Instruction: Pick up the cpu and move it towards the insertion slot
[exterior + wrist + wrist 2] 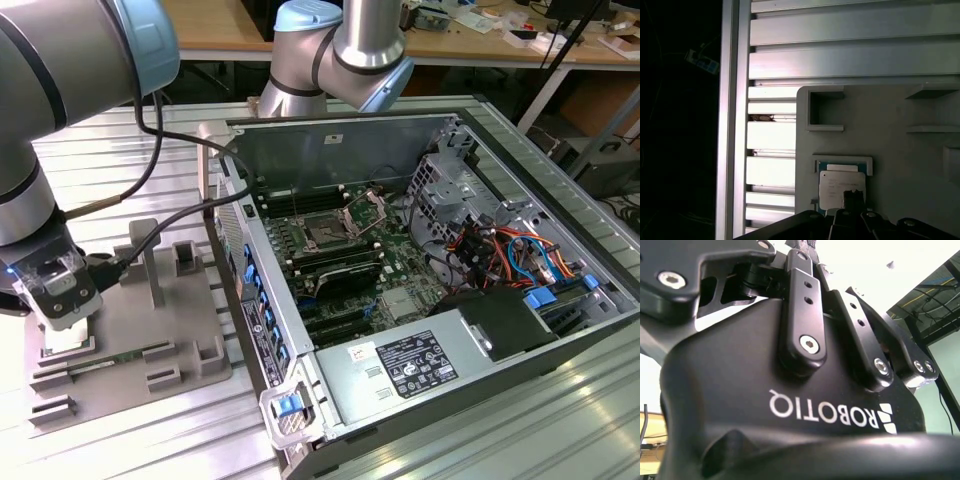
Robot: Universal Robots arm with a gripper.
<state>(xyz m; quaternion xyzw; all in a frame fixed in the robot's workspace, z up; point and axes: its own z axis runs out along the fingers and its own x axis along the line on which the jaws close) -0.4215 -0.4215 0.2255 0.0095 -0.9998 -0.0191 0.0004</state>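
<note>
The cpu (840,187), a small silvery square chip, lies flat in a shallow framed recess of the grey plastic tray (890,125). In the first wrist view my gripper (854,207) hangs right over it, with a dark tip covering part of the chip's edge. In the exterior view the gripper (62,300) sits low over the left side of the tray (185,330). The insertion slot (325,233), with its dark centre and raised silver bracket, lies on the green board inside the open computer case, well to the exterior view's right of the gripper.
The case wall (255,300) stands between the tray and the board. Raised blocks (187,258) stick up from the tray. A power supply (415,365), loose cables (500,250) and black memory slots (340,275) surround the socket. The slatted aluminium table's edge (731,125) runs close to the tray.
</note>
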